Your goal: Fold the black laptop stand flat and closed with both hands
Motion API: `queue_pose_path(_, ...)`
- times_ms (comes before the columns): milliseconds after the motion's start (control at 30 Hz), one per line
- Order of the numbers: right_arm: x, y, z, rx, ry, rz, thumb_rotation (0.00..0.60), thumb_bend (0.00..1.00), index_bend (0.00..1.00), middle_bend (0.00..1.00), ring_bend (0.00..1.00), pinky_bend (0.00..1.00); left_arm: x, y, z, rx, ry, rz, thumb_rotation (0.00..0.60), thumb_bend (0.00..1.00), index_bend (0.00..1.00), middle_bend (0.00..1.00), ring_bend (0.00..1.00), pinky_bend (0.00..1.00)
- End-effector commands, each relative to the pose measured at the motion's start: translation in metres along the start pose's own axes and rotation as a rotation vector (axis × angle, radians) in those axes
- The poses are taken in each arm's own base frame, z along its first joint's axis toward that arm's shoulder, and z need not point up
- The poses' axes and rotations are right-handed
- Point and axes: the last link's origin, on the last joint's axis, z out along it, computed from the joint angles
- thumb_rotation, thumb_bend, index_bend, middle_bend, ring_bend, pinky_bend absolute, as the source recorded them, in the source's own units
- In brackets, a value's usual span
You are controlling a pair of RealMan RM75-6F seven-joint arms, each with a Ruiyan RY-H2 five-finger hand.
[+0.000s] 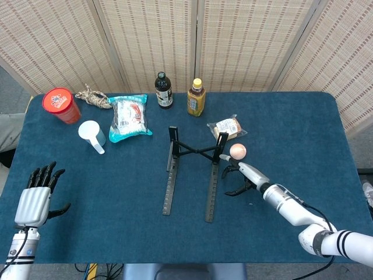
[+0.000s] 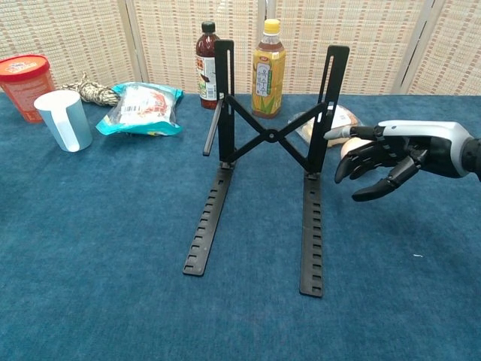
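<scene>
The black laptop stand [image 1: 189, 172] [image 2: 264, 162] stands unfolded mid-table, its two slotted rails apart and joined by a crossed brace, both uprights raised. My right hand [image 1: 238, 177] [image 2: 379, 158] hovers just right of the stand's right upright, fingers spread and curved, holding nothing and apart from the stand. My left hand [image 1: 36, 195] stays raised at the table's front left edge, fingers apart and empty, far from the stand; the chest view does not show it.
A peach-coloured ball [image 1: 238, 151] and a wrapped snack [image 1: 226, 127] lie right behind my right hand. Two bottles [image 1: 164, 90] [image 1: 196, 97] stand at the back. A snack bag [image 1: 128, 118], white cup [image 1: 91, 135], red tub [image 1: 60, 105] and rope [image 1: 93, 97] sit back left.
</scene>
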Motion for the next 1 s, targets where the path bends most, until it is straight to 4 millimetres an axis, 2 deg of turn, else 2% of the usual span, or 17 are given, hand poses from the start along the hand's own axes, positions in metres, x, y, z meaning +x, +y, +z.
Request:
queue_pose_path(33, -0.0002, -0.0011, 0.0039, 0.001, -0.001, 0.000, 0.600, 0.07, 0.00, 0.44, 0.26, 0.21, 0.0000, -0.0003, 0.0002, 0.001, 0.001, 0.000, 0.600, 0.13, 0.14, 0.00, 0.00, 0.00)
queue_pose_path(433, 0.0011, -0.0023, 0.0120, -0.002, 0.008, 0.001, 0.600, 0.07, 0.00, 0.44, 0.26, 0.21, -0.0003, -0.0033, -0.0015, 0.010, 0.001, -0.001, 0.600, 0.13, 0.14, 0.00, 0.00, 0.00)
queue_pose_path(800, 0.0038, 0.0013, 0.0122, -0.017, 0.022, 0.005, 0.600, 0.07, 0.00, 0.44, 0.26, 0.21, -0.0007, -0.0041, -0.0012, 0.009, 0.002, -0.004, 0.600, 0.13, 0.14, 0.00, 0.00, 0.00)
queue_pose_path(1000, -0.0011, -0.0004, 0.0081, -0.014, 0.001, 0.004, 0.600, 0.07, 0.00, 0.44, 0.26, 0.21, 0.0005, -0.0050, -0.0013, 0.011, 0.006, -0.004, 0.600, 0.13, 0.14, 0.00, 0.00, 0.00)
